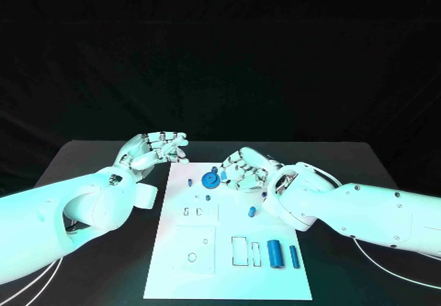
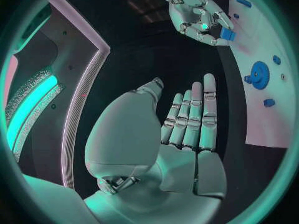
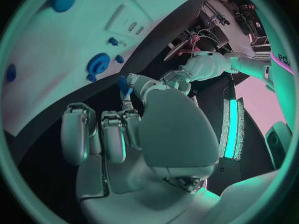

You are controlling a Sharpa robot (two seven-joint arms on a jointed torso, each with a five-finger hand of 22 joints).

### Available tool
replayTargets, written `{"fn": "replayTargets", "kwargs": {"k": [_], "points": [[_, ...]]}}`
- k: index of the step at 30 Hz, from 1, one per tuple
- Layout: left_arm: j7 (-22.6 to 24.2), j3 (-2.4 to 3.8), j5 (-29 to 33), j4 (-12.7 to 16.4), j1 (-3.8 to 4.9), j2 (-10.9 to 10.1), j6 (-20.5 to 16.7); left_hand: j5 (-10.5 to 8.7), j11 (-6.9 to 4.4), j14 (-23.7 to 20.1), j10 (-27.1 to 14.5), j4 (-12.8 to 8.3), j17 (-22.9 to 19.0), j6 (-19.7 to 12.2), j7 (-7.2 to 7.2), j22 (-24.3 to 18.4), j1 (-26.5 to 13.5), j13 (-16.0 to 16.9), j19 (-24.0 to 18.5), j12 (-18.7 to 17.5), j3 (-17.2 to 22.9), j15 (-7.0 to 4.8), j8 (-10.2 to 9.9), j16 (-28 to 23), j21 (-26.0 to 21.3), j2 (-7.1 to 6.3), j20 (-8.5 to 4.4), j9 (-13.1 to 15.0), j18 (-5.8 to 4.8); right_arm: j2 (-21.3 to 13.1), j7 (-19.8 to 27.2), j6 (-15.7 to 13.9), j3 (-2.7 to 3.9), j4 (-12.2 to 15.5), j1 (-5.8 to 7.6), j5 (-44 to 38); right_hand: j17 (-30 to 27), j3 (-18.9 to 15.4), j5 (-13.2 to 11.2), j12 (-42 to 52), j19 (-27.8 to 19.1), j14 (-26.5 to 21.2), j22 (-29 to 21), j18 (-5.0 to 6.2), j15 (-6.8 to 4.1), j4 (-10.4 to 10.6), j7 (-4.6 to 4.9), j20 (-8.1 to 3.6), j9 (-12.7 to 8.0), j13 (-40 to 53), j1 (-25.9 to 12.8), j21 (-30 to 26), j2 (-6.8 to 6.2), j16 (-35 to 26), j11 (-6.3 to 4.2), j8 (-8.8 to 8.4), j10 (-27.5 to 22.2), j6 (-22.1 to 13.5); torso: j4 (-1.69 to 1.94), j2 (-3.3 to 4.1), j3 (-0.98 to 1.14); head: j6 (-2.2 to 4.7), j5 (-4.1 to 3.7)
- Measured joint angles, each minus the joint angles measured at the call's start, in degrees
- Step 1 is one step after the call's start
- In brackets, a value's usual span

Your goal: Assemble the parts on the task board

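The white task board [image 1: 230,255] lies in the middle of the black table. A blue gear [image 1: 211,178] [image 2: 258,74] [image 3: 97,63] stands near its far edge. My right hand [image 1: 245,169] [image 2: 199,12] hovers just right of the gear and pinches a small blue part [image 2: 227,33] [image 3: 123,85] between thumb and a finger. My left hand [image 1: 156,150] [image 2: 187,129] is raised over the board's far left corner, fingers stretched out and holding nothing. A thick blue cylinder [image 1: 276,253] and a thinner one [image 1: 295,255] lie at the near right.
A small blue peg [image 1: 249,210] lies mid-board, with smaller blue bits [image 1: 190,182] beside the gear. Several empty recesses [image 1: 239,250] mark the board's near half. Black table [image 1: 110,166] flanks the board on both sides, and both forearms reach over it.
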Motion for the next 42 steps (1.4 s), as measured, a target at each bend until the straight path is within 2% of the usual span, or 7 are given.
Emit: {"fn": "replayTargets", "kwargs": {"k": [2, 8, 14, 18, 27, 35, 42], "points": [[0.0, 0.0, 0.0, -0.1, 0.0, 0.1, 0.0, 0.0, 0.0, 0.0, 0.0, 0.0, 0.0, 0.0, 0.0, 0.0, 0.0, 0.0, 0.0, 0.0, 0.0, 0.0, 0.0, 0.0, 0.0, 0.0, 0.0, 0.0, 0.0, 1.3, -0.8, 0.0, -0.21, 0.0, -0.38, -0.3, 0.0, 0.0, 0.0, 0.0, 0.0, 0.0, 0.0, 0.0, 0.0, 0.0, -0.02, 0.0, 0.0, 0.0, -0.3, 0.0, -0.3, 0.0, 0.0, 0.23, 0.0, 0.0, 0.03, -0.1, -0.1, -0.14, 0.25], [-0.1, -0.01, 0.0, -0.3, 0.0, 0.3, -0.1, 0.0, 0.0, 0.0, 0.0, 0.0, 0.0, 0.0, 0.0, 0.0, 0.0, 0.0, 0.0, 0.0, 0.0, 0.0, 0.0, 0.0, 0.0, 0.0, 0.0, 0.0, 0.0, 5.1, -3.3, 0.1, -0.76, -0.8, -2.62, -1.6, 0.0, 0.0, 0.0, -0.3, 0.0, 0.0, 0.0, 0.0, 0.0, 0.0, -0.1, 0.0, 0.4, 0.0, -1.1, -0.3, -0.13, 0.0, 0.0, 0.34, 0.0, -0.1, 0.1, -0.29, -0.36, -0.4, 0.74], [-0.2, -0.01, 0.0, -0.3, 0.0, 0.4, -0.2, 0.0, 0.0, 0.0, 0.0, 0.0, 0.0, 0.0, 0.0, 0.0, 0.0, 0.0, 0.0, 0.0, 0.0, 0.0, 0.0, 0.0, 0.0, 0.0, 0.0, 0.1, 0.0, 7.0, -5.4, 0.4, -0.98, -1.3, -4.34, -3.7, 0.0, 0.0, 0.0, -0.3, 0.0, -0.2, 0.0, 0.0, -0.2, 0.0, -0.11, 0.0, 0.4, 0.0, -1.4, -0.5, -0.38, 0.0, 0.0, 0.62, 0.0, -0.1, 0.16, -0.26, -0.32, -0.64, 1.46], [-0.2, -0.01, 0.0, -0.3, 0.01, 0.4, -0.2, 0.0, 0.0, 0.0, 0.0, 0.0, 0.0, 0.0, 0.0, 0.0, 0.0, 0.0, 0.0, 0.0, 0.0, 0.0, 0.0, 0.0, 0.0, 0.0, 0.0, 0.0, -0.01, 7.8, -6.7, 1.0, -1.11, -1.5, -5.04, -5.3, 0.0, 0.0, -0.1, -0.3, -0.2, 0.0, 0.0, 0.0, -0.41, 0.0, -0.11, -0.21, 0.4, 0.0, -1.5, -0.5, -0.47, 0.0, 0.0, 0.62, 0.0, -0.1, 0.14, -0.22, -0.29, -0.83, 1.6], [-0.2, -0.01, 0.1, -0.3, 0.01, 0.5, -0.2, 0.0, 0.0, 0.0, 0.0, 0.0, 0.0, 0.0, 0.0, 0.0, 0.0, 0.0, 0.0, 0.0, 0.0, 0.0, 0.0, 0.0, 0.0, 0.0, 0.0, 0.0, 0.0, 8.7, -8.8, 2.0, -1.28, -1.7, -6.27, -8.1, 0.0, 0.0, -0.4, -0.3, -0.2, 0.0, 0.0, 0.0, -0.41, 0.0, -0.11, -0.21, 0.7, 0.0, -2.4, -0.5, -0.94, 0.0, -0.16, 1.09, -0.2, -0.1, 0.12, -0.21, -0.18, -1.38, 1.83], [-0.3, -0.01, 0.1, -0.3, 0.01, 0.5, -0.2, 0.0, 0.01, 0.0, 0.0, 0.0, 0.0, 0.0, 0.0, 0.0, 0.0, 0.0, 0.0, 0.0, 0.0, 0.0, 0.0, 0.0, 0.0, 0.0, 0.0, 0.0, 0.0, 8.8, -9.9, 2.5, -1.28, -2.3, -6.66, -9.7, 0.0, 0.0, -0.5, -0.3, -0.2, 0.0, 0.0, 0.0, -0.41, 0.0, -0.1, -0.21, 0.6, 0.0, -2.4, -0.5, -0.9, 0.0, -0.17, 1.09, -0.2, -0.1, 0.12, -0.21, -0.18, -1.66, 1.87], [-0.3, -0.01, 0.1, -0.5, 0.0, 0.9, -0.2, 0.01, 0.01, 0.0, 0.0, 0.0, 0.0, 0.0, 0.0, 0.1, 0.0, 0.0, 0.0, 0.0, 0.0, 0.0, 0.0, 0.0, 0.0, 0.0, 0.0, 0.0, 0.0, 8.9, -10.4, 2.9, -1.33, -2.8, -7.17, -10.4, 0.0, 0.0, -0.5, -0.3, -0.2, 0.0, 0.0, 0.0, -0.4, 0.0, -0.33, -0.21, 0.5, 0.0, -2.7, -0.7, -1.21, 0.0, -0.16, 1.07, -0.2, 0.1, 0.07, -0.23, -0.27, -1.82, 1.89]]}}
